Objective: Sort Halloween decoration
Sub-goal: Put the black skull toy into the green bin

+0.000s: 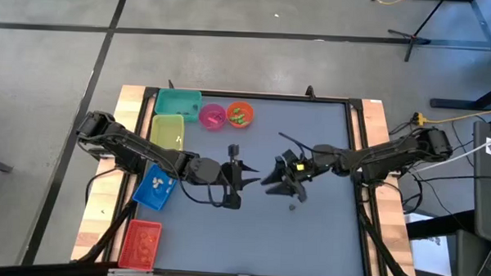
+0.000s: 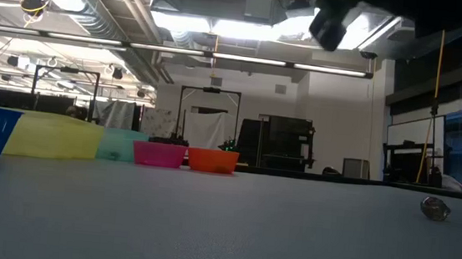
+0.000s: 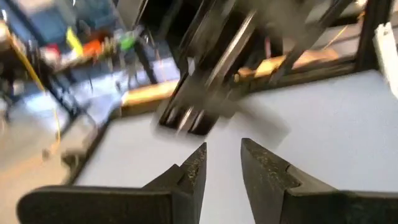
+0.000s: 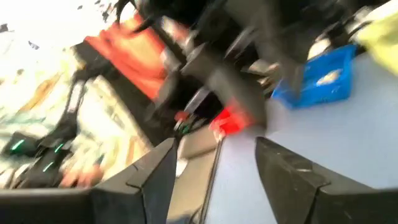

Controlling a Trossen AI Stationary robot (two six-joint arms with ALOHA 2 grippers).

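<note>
One tiny greyish trinket (image 1: 292,208) of the Halloween decoration lies on the grey table, just nearward of my right gripper; the low view shows it (image 2: 435,209) resting on the tabletop. More small pieces show inside the orange bowl (image 1: 240,114) and the blue bin (image 1: 155,186). My left gripper (image 1: 251,177) and my right gripper (image 1: 270,181) face each other, raised above the table's middle. In the wrist views both the left gripper (image 3: 222,163) and the right gripper (image 4: 214,163) are open with nothing between the fingers.
Along the left side stand a teal bin (image 1: 178,101), a yellow-green bin (image 1: 168,129), the blue bin and a red bin (image 1: 140,243). A pink bowl (image 1: 212,115) sits beside the orange bowl at the far edge. Bare tabletop (image 1: 324,239) lies near right.
</note>
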